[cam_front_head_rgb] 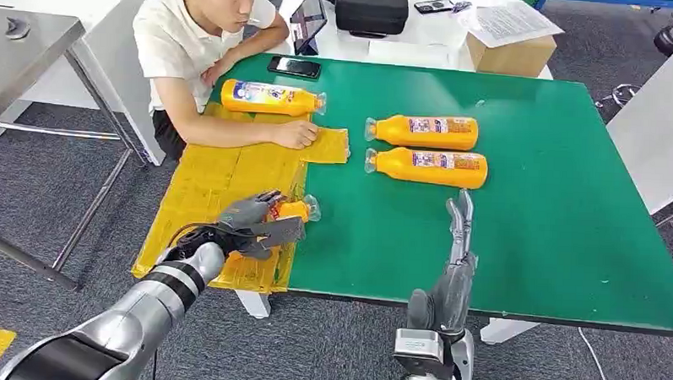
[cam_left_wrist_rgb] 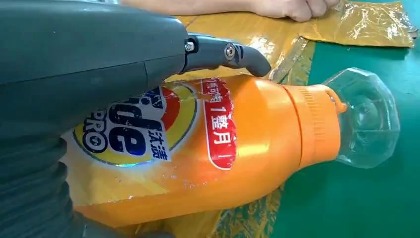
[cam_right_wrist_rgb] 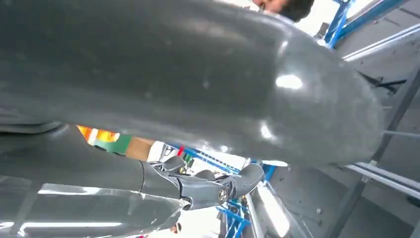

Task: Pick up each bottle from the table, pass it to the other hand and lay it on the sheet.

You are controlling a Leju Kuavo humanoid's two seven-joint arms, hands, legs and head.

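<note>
Bottle lying on yellow sheet | left robot hand grips it | right robot hand empty, fingers straight

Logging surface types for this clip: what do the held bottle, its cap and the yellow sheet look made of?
The bottle in the left hand looks like glossy orange plastic, going by its soft highlights and printed label. Its cap seems clear hard plastic: faceted, with the green table showing through. The yellow sheet looks like thin shiny film, wrinkled and glinting, though the exact material is unclear.

Grey carpet floor, white desk behind, perhaps a steel bench.
</note>
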